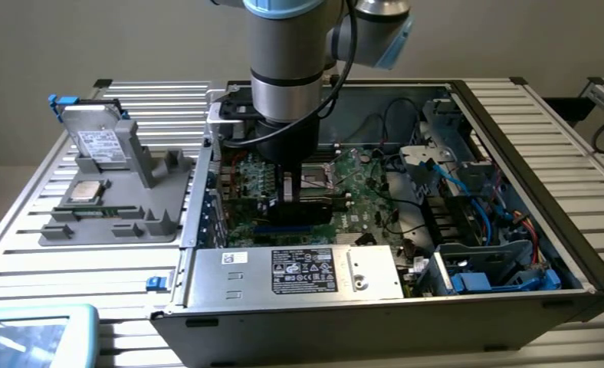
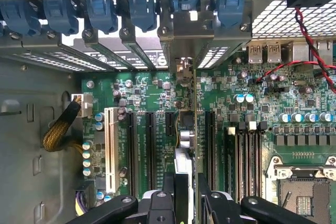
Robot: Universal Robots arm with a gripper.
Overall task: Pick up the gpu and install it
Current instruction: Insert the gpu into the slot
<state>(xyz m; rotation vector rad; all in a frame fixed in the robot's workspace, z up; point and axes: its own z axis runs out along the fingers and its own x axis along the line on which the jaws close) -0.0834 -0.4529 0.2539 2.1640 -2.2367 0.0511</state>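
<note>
The gpu (image 1: pixel 304 211) hangs edge-down inside the open computer case (image 1: pixel 578 268), its black cooler block facing the front, just above the green motherboard (image 1: pixel 369 180). My gripper (image 1: pixel 297 192) is shut on its upper edge. In the wrist view the gpu (image 2: pixel 185 135) runs edge-on between my fingertips (image 2: pixel 168 195), over the black expansion slots (image 2: pixel 149 150) of the motherboard (image 2: pixel 142 93). Its metal bracket (image 2: pixel 185 35) reaches the case's rear slot openings. I cannot tell whether the card's connector is touching a slot.
A silver power supply (image 1: pixel 292 272) fills the case's front. Blue and black cables (image 1: pixel 486 222) crowd the exterior view's right. A grey tray (image 1: pixel 118 222) holds a hard drive (image 1: pixel 103 142) and a memory stick (image 1: pixel 87 212). A white slot (image 2: pixel 110 150) and CPU socket (image 2: pixel 302 192) flank the card.
</note>
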